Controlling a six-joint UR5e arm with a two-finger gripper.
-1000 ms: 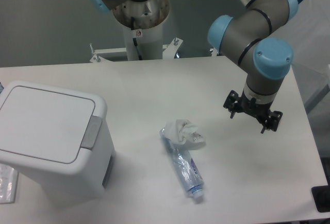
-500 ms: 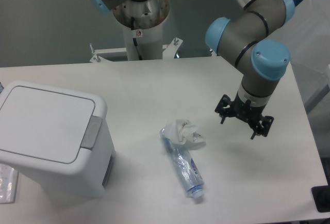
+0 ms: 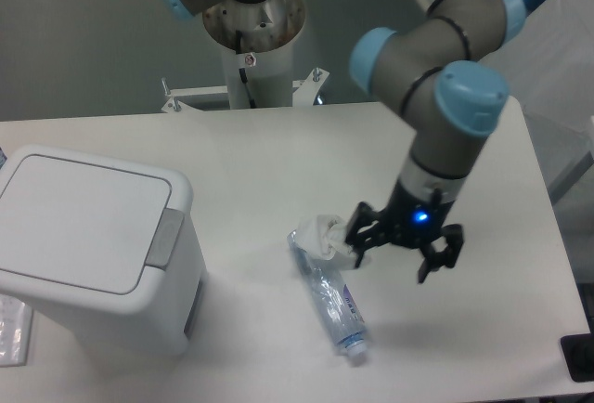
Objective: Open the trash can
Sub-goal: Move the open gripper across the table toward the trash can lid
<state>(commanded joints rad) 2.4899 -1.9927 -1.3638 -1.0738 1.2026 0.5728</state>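
The trash can (image 3: 88,245) is a large boxy white bin at the left of the table. Its flat lid is down and its grey push-button tab (image 3: 167,239) faces right. My gripper (image 3: 397,253) hangs over the table's middle right, well to the right of the can and apart from it. Its fingers are spread and hold nothing. It hovers just right of a crumpled white wad.
A crumpled white tissue wad (image 3: 327,236) lies beside the gripper. A clear plastic bottle (image 3: 331,301) lies on its side below the wad. A flat plastic packet (image 3: 11,329) shows at the left edge. The arm's base column (image 3: 252,32) stands behind the table.
The gripper has moved left and down across the table, from the right side to beside the tissue wad. The trash can, bottle and wad have not moved.
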